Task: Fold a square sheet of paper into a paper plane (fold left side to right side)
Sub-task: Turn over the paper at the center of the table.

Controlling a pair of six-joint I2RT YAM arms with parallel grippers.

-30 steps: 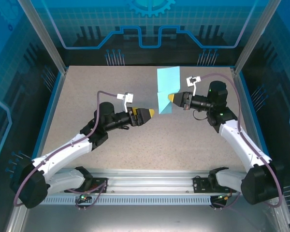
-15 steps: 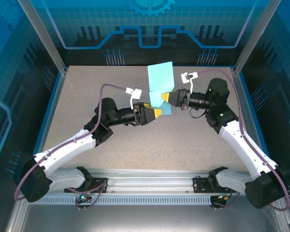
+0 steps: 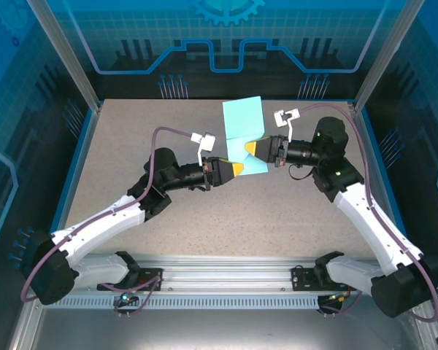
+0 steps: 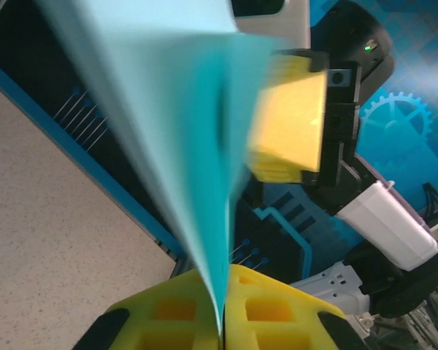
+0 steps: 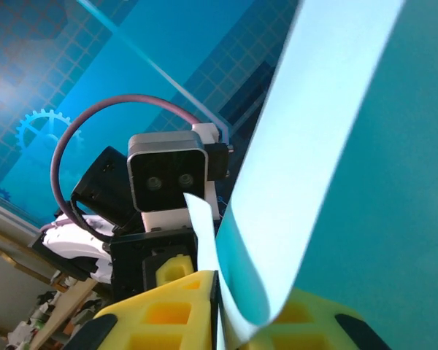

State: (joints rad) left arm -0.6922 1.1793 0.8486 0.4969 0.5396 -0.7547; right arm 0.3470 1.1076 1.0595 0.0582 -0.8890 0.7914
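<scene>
The left end effector (image 3: 237, 169) has closed from wide and pinched the thin light-blue square sheet of paper (image 3: 242, 120), held above the speckled beige desk (image 3: 131, 146); the right end effector (image 3: 252, 149) pinches it too; folding can likely proceed.

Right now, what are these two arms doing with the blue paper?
The light-blue sheet of paper is in the air above the table. The jaws of the left arm are shut on it. It also passes between the jaws of the right arm; how firmly they grip is unclear. It is bent, not folded flat.
</scene>
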